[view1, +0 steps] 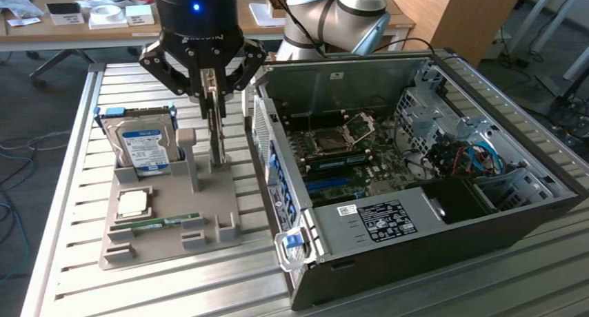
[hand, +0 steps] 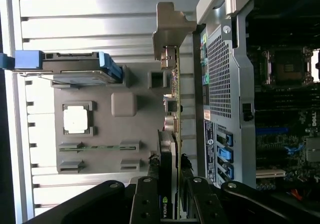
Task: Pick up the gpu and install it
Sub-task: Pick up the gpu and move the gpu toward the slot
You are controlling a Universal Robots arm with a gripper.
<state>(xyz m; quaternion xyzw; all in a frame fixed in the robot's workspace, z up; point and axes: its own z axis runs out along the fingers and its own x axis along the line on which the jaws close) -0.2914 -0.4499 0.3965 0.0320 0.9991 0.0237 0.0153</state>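
Where the gpu (view1: 219, 141) stands on edge in the grey holder (view1: 152, 244), we find the gripper (view1: 214, 96) closed on its upper edge. The holder sits on the table (view1: 74, 193), beside the open case (view1: 387, 275).

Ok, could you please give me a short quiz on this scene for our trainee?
1. True or false: the hard drive lies inside the computer case.
2. The fingers are closed on: A) the gpu B) the RAM stick C) the processor.
3. In the exterior view, on which side of the case stands the gray holder?
Key: 1 false, the hard drive stands in the holder; 2 A; 3 the exterior view's left.
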